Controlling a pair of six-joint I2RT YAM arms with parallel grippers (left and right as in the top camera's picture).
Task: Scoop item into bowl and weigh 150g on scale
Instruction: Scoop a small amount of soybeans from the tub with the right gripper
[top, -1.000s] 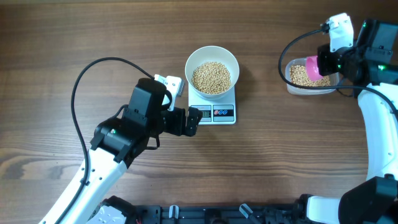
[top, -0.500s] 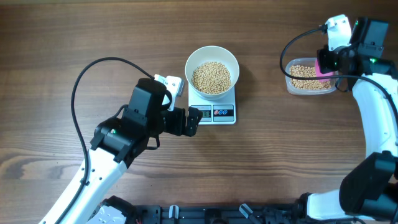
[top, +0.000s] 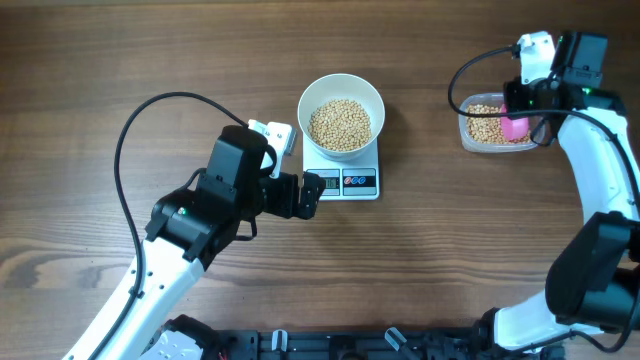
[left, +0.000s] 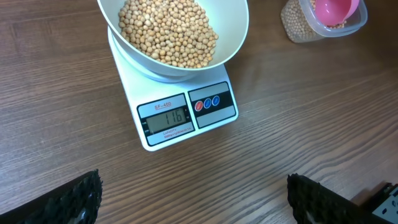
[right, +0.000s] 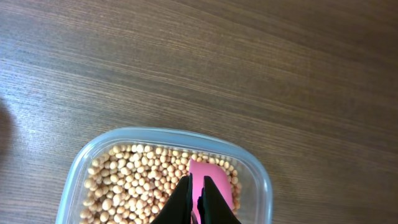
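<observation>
a: near the middle of the table, a little toward the far edge, what stands there?
b: the scale (top: 345, 176), with the white bowl (top: 304, 104) on its plate. the bowl holds a heap of beans (top: 340, 123), and the display reads 116 (clear in the left wrist view).
a: and the left gripper (top: 318, 193)?
b: it hovers just in front of the scale's near left corner with its fingers (left: 74, 199) spread wide, holding nothing and touching nothing.
a: where are the other beans?
b: in a clear plastic tub (top: 465, 128) toward the right edge of the table, well apart from the scale. the tub looks about half full.
a: the right gripper (right: 198, 190)?
b: it is above the tub, jaws pressed together on the handle of a pink scoop (top: 515, 126). the scoop's cup lies down among the beans in the tub, toward its right side.
a: any beans in the scoop?
b: i cannot tell from above; the left wrist view shows a few along its lower rim.
</observation>
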